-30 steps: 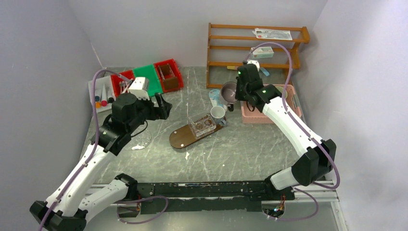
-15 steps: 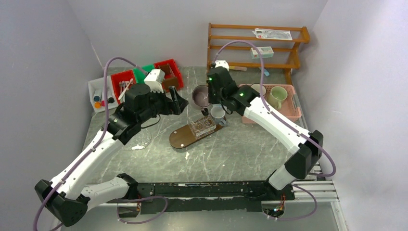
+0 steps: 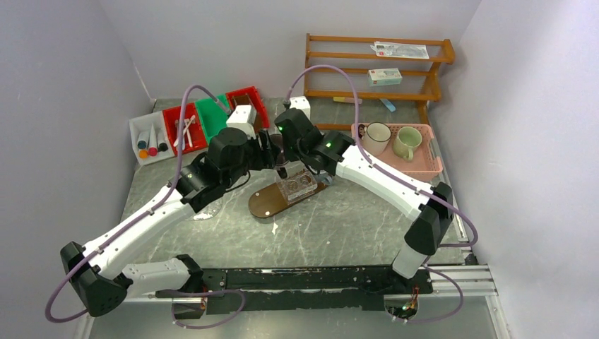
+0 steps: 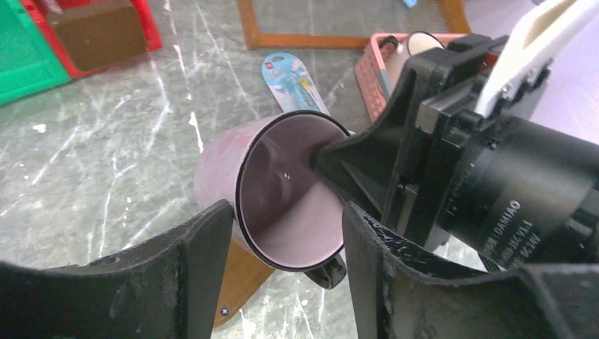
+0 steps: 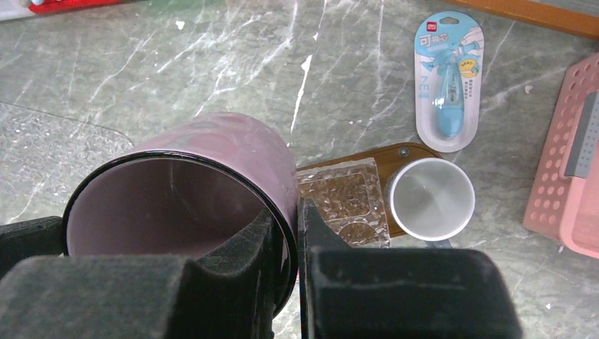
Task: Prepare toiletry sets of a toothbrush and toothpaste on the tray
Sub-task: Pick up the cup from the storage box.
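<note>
**A:** Both arms have swung in over the tray (image 3: 265,203) since a second back. The right claw (image 5: 295,220) brought the mauve mug (image 5: 212,145) over with it.
**B:** Grip?
**A:** Right claw is pinching the mug's rim, one finger inside and one outside. The mug is tipped over, mouth facing the left wrist camera, and held in the air above the tray's far end.
**B:** Left claw (image 4: 282,219)?
**A:** Spread, one finger on each side of the mug, just beside its wall. Can't tell if they touch.
**B:** Tray itself?
**A:** Flat on the worktop (image 3: 339,219). A clear blister sheet (image 5: 339,201) lies on its far end, with a small pale cup (image 5: 431,198) at that same end.
</note>
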Robot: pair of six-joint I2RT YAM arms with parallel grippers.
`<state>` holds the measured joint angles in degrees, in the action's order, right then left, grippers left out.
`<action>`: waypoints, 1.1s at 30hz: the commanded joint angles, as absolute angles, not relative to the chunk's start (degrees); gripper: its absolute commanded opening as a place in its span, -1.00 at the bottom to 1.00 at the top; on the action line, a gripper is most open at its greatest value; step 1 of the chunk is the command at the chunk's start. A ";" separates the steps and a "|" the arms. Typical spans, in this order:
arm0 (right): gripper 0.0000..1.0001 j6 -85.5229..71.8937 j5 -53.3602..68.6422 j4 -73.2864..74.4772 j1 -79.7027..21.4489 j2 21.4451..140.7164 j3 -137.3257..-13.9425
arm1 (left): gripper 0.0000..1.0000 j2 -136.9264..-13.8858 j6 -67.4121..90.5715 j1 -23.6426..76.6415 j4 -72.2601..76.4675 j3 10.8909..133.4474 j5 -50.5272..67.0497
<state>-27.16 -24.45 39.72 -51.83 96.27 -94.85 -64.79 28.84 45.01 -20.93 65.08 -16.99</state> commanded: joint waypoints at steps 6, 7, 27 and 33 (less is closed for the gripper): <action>-1.00 -29.20 -27.02 37.23 -53.94 98.34 -98.88 | 0.04 -66.14 28.74 48.13 -23.12 65.24 -31.45; -1.00 -29.26 -27.08 37.38 -54.09 98.66 -99.10 | 0.04 -66.06 28.70 48.27 -23.80 65.22 -32.65; -1.00 -29.60 -26.96 35.24 -54.91 99.31 -98.73 | -0.11 -66.10 30.28 48.47 -24.86 60.27 -38.38; -1.00 -29.80 -25.67 33.46 -55.46 99.41 -97.59 | -0.27 -67.54 30.36 48.45 -23.65 59.68 -39.05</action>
